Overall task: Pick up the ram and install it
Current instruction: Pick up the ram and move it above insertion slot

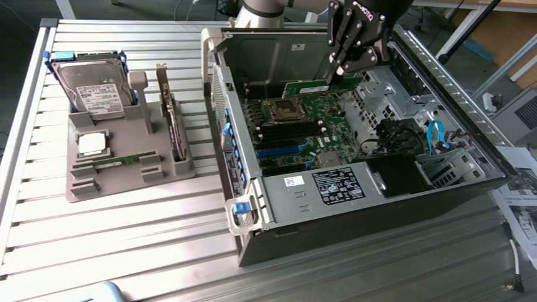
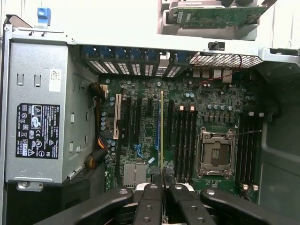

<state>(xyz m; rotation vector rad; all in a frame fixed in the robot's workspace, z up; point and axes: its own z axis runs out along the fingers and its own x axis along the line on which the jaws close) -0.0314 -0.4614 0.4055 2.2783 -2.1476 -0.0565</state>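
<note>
Currently held: the ram (image 2: 162, 126), a thin green stick, seen edge-on between the fingers of the gripper (image 2: 162, 177), which are drawn nearly together and clamped on it. Location: inside the open computer case (image 1: 353, 217) on the bench (image 1: 126, 239), over the motherboard (image 2: 140, 93), beside the black memory slots (image 2: 185, 136) next to the processor socket (image 2: 217, 152). Seated in a slot or clear of it: clear of it.

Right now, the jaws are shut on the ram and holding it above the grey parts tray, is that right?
No. The jaws are shut on the ram, but the gripper holds it above the motherboard inside the open computer case, not above the grey parts tray. The exterior view shows this: the tray lies apart at that view's left.
</note>
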